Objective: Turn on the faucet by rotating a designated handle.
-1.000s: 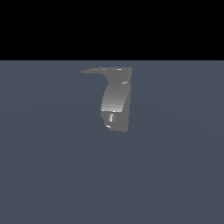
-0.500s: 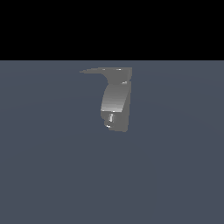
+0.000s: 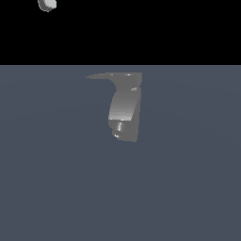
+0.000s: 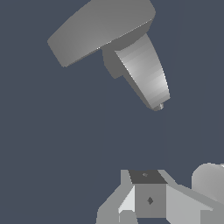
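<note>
Gripper well off the faucet, open or clenched I can't tell; risk is catching the chunky body instead of the thin handle.

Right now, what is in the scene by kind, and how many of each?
Grey metallic faucet with chunky curved body: 1
Thin flat grey handle blade on its top: 1
Robot gripper: 1
Total: 3
</note>
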`<state>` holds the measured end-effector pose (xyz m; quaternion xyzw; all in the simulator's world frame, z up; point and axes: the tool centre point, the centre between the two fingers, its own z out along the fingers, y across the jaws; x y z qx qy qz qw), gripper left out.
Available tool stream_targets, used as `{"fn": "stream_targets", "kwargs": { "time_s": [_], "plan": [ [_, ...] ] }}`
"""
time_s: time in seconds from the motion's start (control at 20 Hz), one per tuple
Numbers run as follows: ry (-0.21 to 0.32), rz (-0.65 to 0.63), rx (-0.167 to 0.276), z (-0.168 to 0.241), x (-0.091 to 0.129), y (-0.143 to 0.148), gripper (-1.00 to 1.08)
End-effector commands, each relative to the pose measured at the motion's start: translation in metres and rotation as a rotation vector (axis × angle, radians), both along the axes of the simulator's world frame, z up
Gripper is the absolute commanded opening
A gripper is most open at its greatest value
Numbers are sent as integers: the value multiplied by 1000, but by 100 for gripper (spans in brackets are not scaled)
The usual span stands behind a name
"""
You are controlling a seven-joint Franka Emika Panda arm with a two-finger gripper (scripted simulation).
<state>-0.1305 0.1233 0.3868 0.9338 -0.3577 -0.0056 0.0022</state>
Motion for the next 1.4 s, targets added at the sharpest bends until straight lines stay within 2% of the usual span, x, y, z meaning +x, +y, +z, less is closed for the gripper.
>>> {"fn": "stream_targets", "kwargs": {
  "time_s": [0.0, 0.7, 1.35],
  "plan": [
    [-1, -53, 1, -7, 12, 5, -100],
    [-4, -341, 3, -43, 81, 20, -100],
    [-7, -626, 0, -79, 151, 12, -100]
  ]
}}
